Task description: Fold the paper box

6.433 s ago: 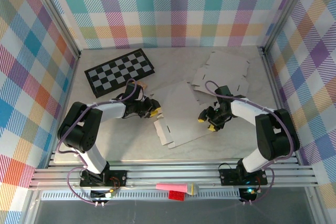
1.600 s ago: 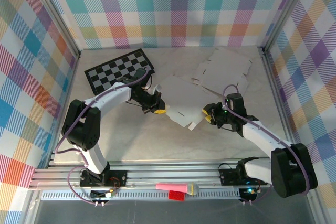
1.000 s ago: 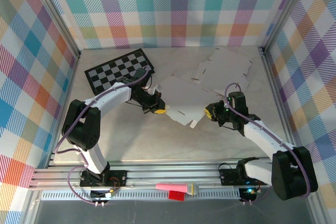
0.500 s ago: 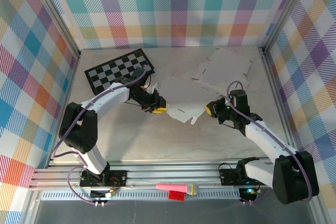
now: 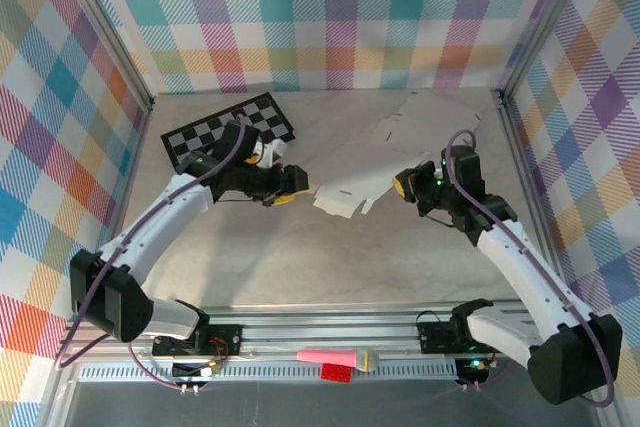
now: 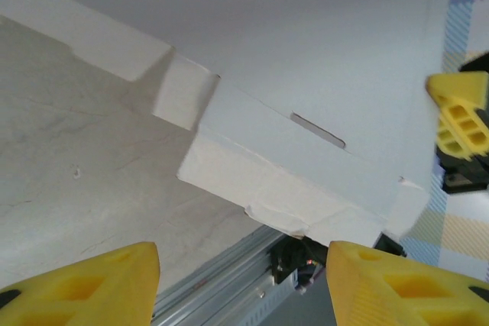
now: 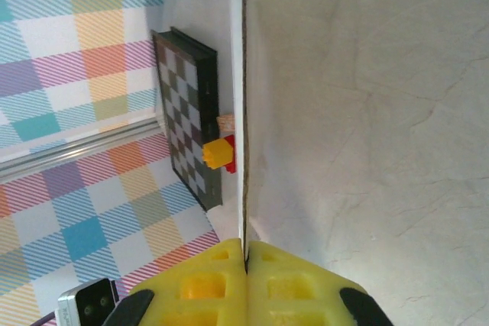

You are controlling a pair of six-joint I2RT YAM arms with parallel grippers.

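So the left tool (image 5: 291, 187) is sitting with its fingers spread, gripping nothing, just beside the box (image 5: 345, 192), which is hanging mostly flat over the middle of the tabletop (image 5: 300, 267). Right tool (image 5: 404, 185) is pinching the box's right edge tight.

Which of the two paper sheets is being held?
The nearer sheet, pinched at its edge by the right fingers; the far sheet lies flat behind.

A checkerboard (image 5: 215, 125) lies at the table's (image 5: 300, 257) far-left corner.
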